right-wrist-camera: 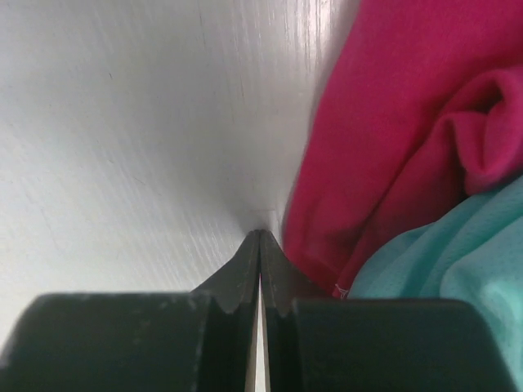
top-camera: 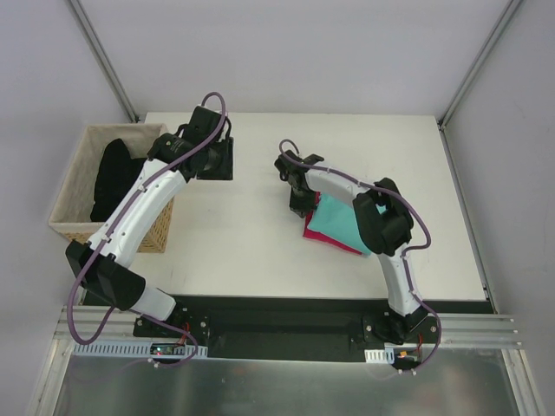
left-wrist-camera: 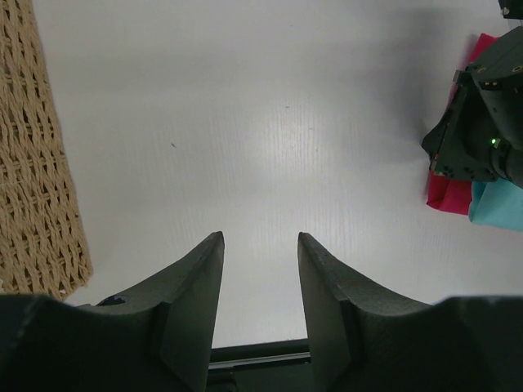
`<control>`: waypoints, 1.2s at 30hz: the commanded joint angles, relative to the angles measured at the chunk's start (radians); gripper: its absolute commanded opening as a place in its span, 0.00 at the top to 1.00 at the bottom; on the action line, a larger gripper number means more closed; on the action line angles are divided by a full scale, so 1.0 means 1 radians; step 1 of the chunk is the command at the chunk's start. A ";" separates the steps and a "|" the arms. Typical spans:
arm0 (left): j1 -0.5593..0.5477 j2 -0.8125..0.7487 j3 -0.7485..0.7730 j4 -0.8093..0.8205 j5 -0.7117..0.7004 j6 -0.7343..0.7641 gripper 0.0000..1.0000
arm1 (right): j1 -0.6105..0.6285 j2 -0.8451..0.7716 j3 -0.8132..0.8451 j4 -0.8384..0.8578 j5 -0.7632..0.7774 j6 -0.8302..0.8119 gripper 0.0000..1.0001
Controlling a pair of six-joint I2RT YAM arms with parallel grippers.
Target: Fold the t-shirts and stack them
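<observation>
Closed fingers of the right gripper [right-wrist-camera: 260, 234] fill the bottom of the right wrist view: the two black jaws are pressed flat together, and no cloth shows between them. Their tips stand at the white table [right-wrist-camera: 122, 122], just beside the edge of the magenta t-shirt [right-wrist-camera: 384, 122].

**Key relation.** From these tips the folded garments lie immediately to the right. The teal t-shirt [right-wrist-camera: 458, 269] rests on top of the magenta one. In the top view the pile's long axis runs diagonally, from the gripper at its far-left end toward the near right. The right arm is the nearer arm by a wide margin.

**Left gripper** [left-wrist-camera: 260, 238]. Its jaws are partly open and hold nothing. It hangs over bare table, well apart from the pile, near the wicker basket [left-wrist-camera: 33, 163] that contains a black garment [top-camera: 117, 178].

**Materials.**
- Both shirts are soft, matte knit. The magenta one bunches into a rounded fold.
- The table is smooth and faintly glossy.
- The basket is coarse open weave.

**Judgement.** Stacking appears close to complete.
</observation>
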 commanded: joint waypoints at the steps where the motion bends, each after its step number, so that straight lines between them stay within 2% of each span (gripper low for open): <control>1: 0.013 -0.045 -0.009 0.003 -0.029 0.006 0.59 | -0.005 -0.088 -0.031 0.017 -0.004 0.054 0.99; 20: 0.013 -0.036 -0.010 -0.008 -0.004 0.002 0.59 | -0.010 -0.141 -0.171 -0.015 0.048 0.217 0.99; 36: 0.013 -0.042 -0.007 -0.025 -0.009 0.017 0.59 | -0.068 -0.131 -0.183 -0.057 0.103 0.304 0.99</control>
